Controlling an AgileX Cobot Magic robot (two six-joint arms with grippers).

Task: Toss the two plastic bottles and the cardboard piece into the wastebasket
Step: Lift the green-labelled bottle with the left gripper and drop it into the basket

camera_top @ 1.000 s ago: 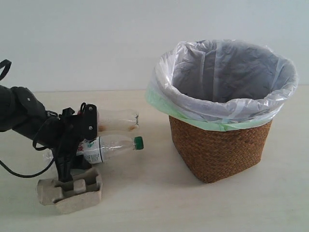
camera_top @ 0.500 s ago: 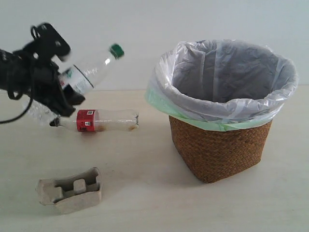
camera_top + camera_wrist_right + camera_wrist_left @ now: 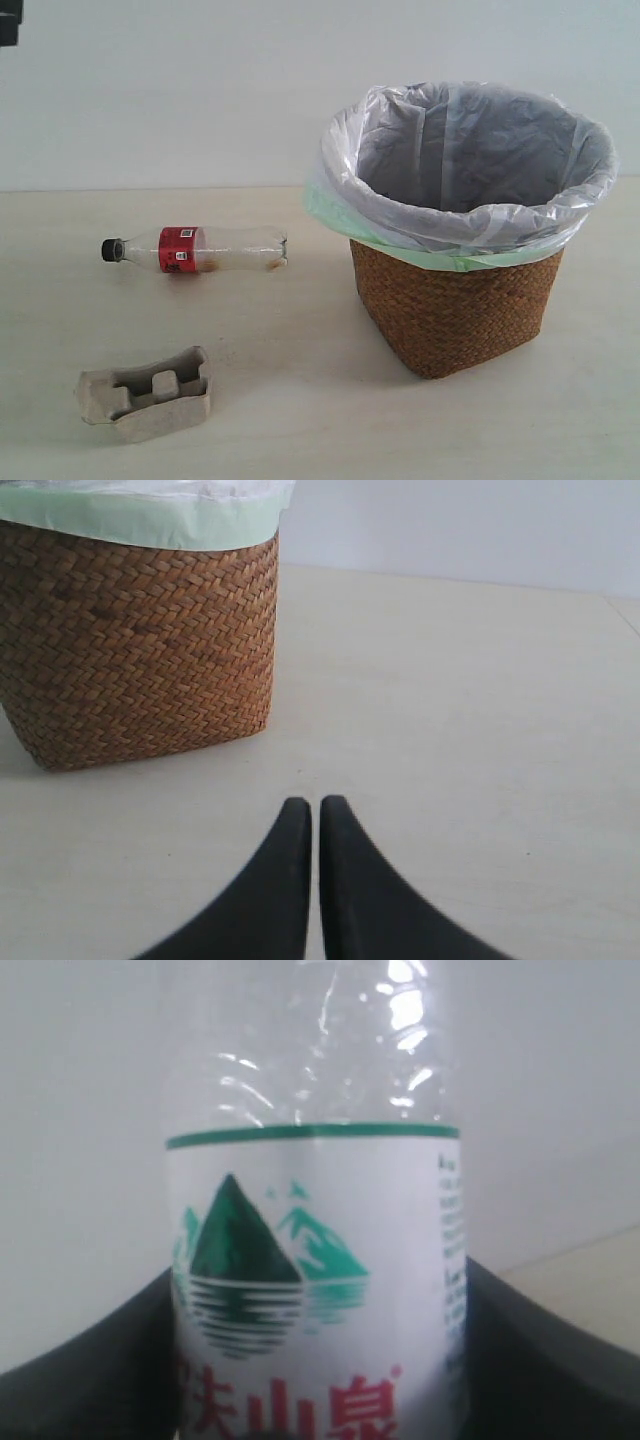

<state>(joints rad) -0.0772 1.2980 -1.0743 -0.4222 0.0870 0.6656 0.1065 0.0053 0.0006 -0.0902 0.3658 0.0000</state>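
1. Between the two dark, curved fingers (image 3: 90, 1370) of the left pincer (image 3: 315, 1400) sits a small clear plastic bottle with a green-edged white label (image 3: 315, 1220), clamped on both sides. It fills the left wrist view. The label carries a green mountain drawing and red characters, and the clear wall above it is glossy and ribbed.
2. The right pincer (image 3: 315, 815) holds nothing. Its two smooth, black, tapered fingers lie almost together with only a thin slit between them, low over the pale beige table (image 3: 480, 730).
3. Near that pincer but apart from it stands the squarish brown woven wicker wastebasket (image 3: 140, 650).
4. In the exterior view the wastebasket (image 3: 455, 300) stands at the right. A crinkled, translucent white-grey plastic bag is folded over its rim on top of a pale green one.
5. A small clear plastic bottle with a red label and black cap (image 3: 195, 250) lies on its side on the table (image 3: 300, 420), left of the wastebasket and apart from it. The cap points away from the wastebasket.
6. A grey-beige moulded pulp tray (image 3: 148, 393), matte, with raised bumps and hollows, lies nearer the camera than that bottle. It is well apart from the wastebasket.
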